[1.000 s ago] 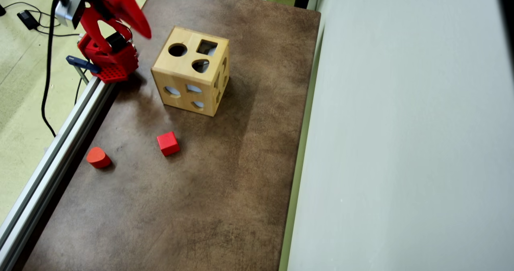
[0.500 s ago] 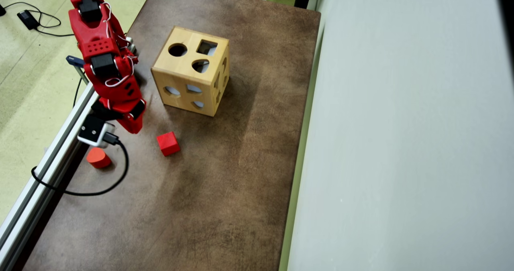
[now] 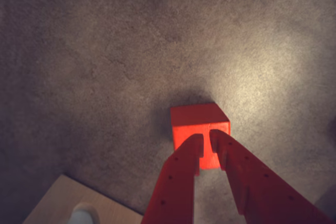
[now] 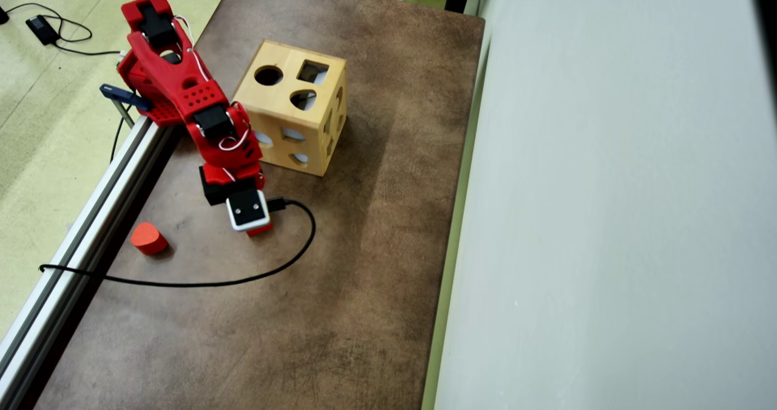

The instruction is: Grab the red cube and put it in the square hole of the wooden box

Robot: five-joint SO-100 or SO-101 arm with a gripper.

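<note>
Wrist view shows the gripper [image 3: 206,139] nearly closed, tips just above the red cube [image 3: 199,124], not holding it.

Overhead view: red cube [image 4: 261,230] lies below wooden box [image 4: 290,107].

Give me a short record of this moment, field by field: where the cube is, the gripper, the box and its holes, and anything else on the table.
cube: red cube on the brown table, unheld
gripper: gripper above the cube's near side, fingers almost together, nothing between them
box: wooden box upright, apart from the cube
square hole: square hole on the box's top face, beside the round hole
other block: orange-red rounded block near the table's left edge in the overhead view
task: cube not yet grasped
</note>
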